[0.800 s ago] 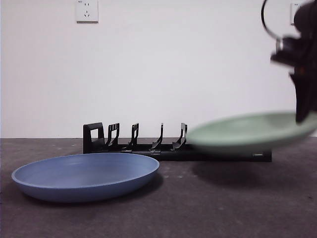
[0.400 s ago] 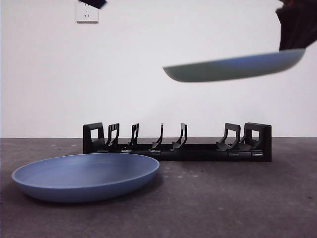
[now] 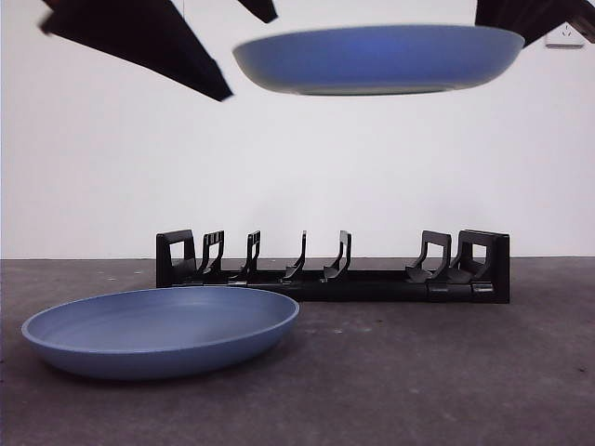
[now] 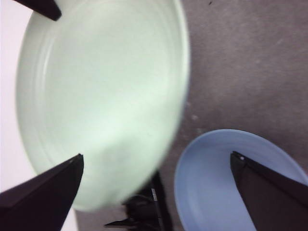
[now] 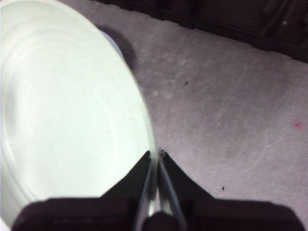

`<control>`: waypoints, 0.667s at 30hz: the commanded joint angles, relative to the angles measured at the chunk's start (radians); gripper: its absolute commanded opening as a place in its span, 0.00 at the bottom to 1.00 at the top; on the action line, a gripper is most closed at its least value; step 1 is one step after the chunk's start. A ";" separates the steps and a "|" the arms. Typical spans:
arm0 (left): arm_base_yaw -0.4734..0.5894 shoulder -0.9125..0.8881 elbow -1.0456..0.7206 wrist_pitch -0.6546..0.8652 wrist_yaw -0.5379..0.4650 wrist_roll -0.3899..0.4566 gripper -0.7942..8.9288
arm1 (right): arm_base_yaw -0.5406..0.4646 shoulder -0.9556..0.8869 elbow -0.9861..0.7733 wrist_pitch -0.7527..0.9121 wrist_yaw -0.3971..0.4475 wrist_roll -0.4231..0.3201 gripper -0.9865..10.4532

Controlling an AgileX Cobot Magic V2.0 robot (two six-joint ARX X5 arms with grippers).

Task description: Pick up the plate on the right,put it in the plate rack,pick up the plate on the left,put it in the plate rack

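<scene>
High over table [image 3: 446, 372] — right hand [image 5: 156, 159] clamps green plate [image 5: 67, 120] (left hand [image 4: 154, 168] apart).

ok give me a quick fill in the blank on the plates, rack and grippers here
1. The right gripper is shut on the rim of the pale ____ plate.
2. The left gripper has its jaws ____, holding nothing.
3. The blue plate lies flat on the ____.
4. The plate rack holds ____ plates.

Missing words: green; open; table; no
</scene>
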 commanded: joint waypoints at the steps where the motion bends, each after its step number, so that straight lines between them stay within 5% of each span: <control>1: -0.010 0.016 0.002 0.045 -0.023 0.030 0.70 | 0.013 0.002 0.008 -0.005 -0.011 0.004 0.07; 7: -0.018 0.019 0.002 0.069 -0.021 0.030 0.28 | 0.019 0.002 0.008 -0.005 -0.011 0.004 0.07; 13: -0.018 0.019 0.002 0.066 0.005 0.030 0.26 | 0.019 0.002 0.009 -0.002 -0.015 0.004 0.07; 16: -0.018 0.019 0.002 0.064 0.010 0.029 0.14 | 0.019 0.002 0.009 0.000 -0.015 0.004 0.07; 20: -0.019 0.019 0.002 0.063 0.014 0.029 0.12 | 0.019 0.002 0.009 -0.002 -0.017 0.003 0.07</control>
